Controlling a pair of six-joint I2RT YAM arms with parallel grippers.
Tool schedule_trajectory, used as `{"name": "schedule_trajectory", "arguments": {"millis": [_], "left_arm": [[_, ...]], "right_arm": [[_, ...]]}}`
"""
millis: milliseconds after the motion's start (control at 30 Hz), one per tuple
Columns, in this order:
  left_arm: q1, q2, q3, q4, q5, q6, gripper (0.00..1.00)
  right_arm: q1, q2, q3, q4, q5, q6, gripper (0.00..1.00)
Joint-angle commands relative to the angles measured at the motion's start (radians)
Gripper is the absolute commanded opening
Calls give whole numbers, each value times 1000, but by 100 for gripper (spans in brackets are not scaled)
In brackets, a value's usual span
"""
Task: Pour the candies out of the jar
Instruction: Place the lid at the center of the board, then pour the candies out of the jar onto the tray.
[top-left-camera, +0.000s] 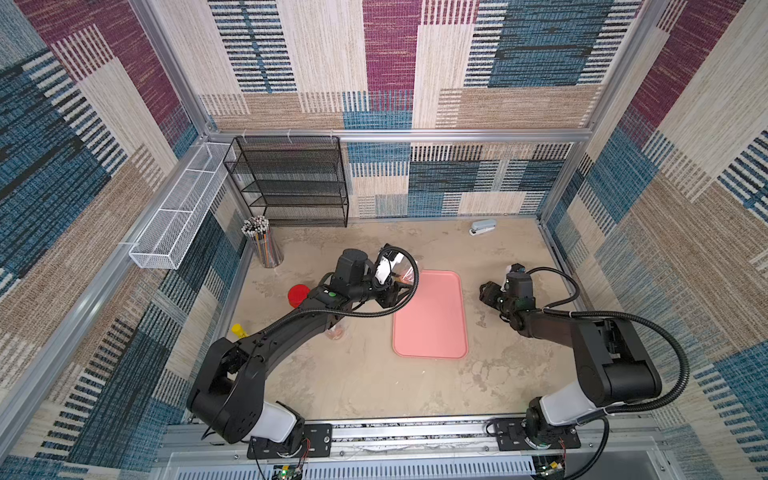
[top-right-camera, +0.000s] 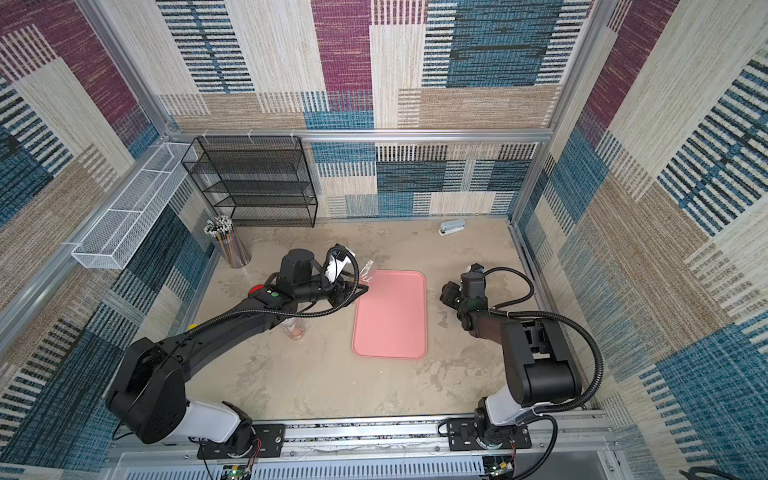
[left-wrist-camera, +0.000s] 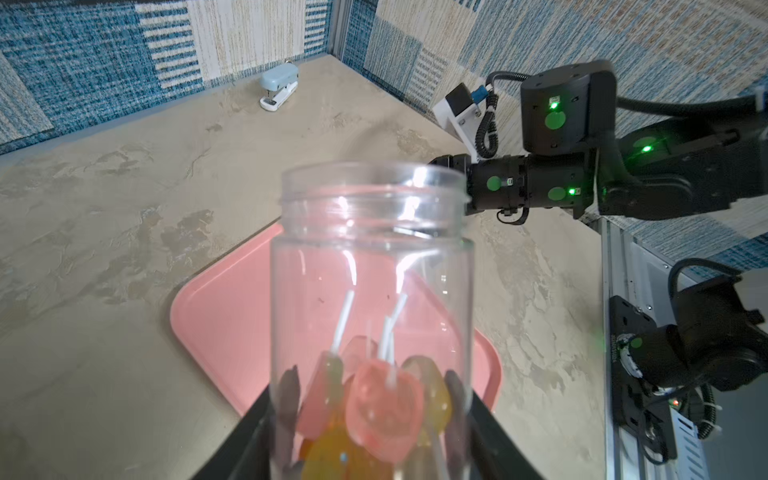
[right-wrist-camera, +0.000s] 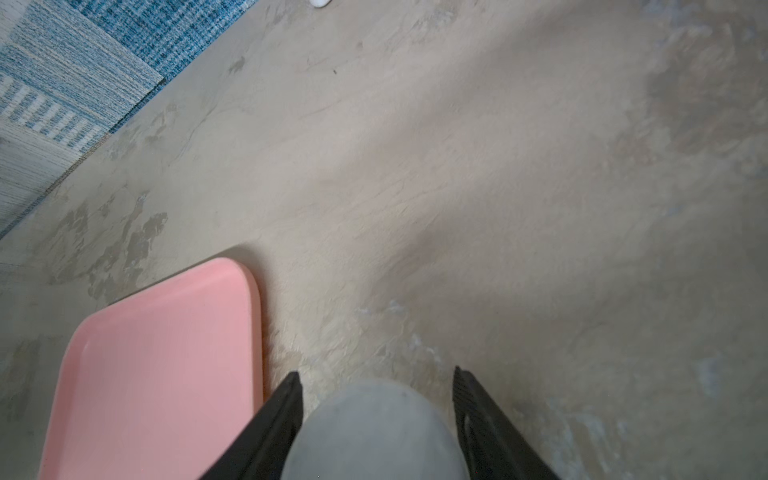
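Pour pending: my left gripper (left-wrist-camera: 372, 424) is closed tight on the lower body of the jar (left-wrist-camera: 370, 257), a clear plastic one w/ the lid off, held in the air over the far-left corner of the pink tray (left-wrist-camera: 216, 324). The candies (left-wrist-camera: 382, 407), pink, orange & yellow heads on white sticks, sit heaped at the jar's base btwn my fingers; none are on the tray yet. I judge the jar light, thin-walled & smooth, so prob. slippery & apt to flex if squeezed. A hold low on the body, as here, leaves the threaded mouth free. The candies look hard & light; the sticks could snag at the neck, then drop in a clump & bounce over the tray's shallow rim. My right gripper (right-wrist-camera: 376, 374) hangs just right of the tray, jaws apart w/ a blurred grey rounded thing btwn them; whether it grips that, I can't tell. The table (left-wrist-camera: 124, 208) is flat, hard, mottled beige. A stapler (left-wrist-camera: 279, 85) sits at the far right & a cup of pencils (top-left-camera: 262, 241) at the far left, by a black mesh shelf (top-left-camera: 291, 183) & a white wire basket (top-left-camera: 174, 216). A red round thing (top-left-camera: 298, 295) lies left of my arm. Woven patchwork panels in blue, plum & tan wall the cell on three sides.
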Motion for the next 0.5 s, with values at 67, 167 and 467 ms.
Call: {"name": "schedule_trajectory", "arguments": {"millis": [67, 167, 467], "left_arm": [[-8, 36, 41, -58, 2, 37, 0], [-11, 56, 61, -84, 4, 43, 0], [-24, 122, 173, -233, 24, 111, 0]], "right_arm": [[1, -80, 34, -38, 36, -5, 81], [1, -149, 58, -70, 51, -28, 100], [-9, -297, 121, -106, 44, -72, 100]]}}
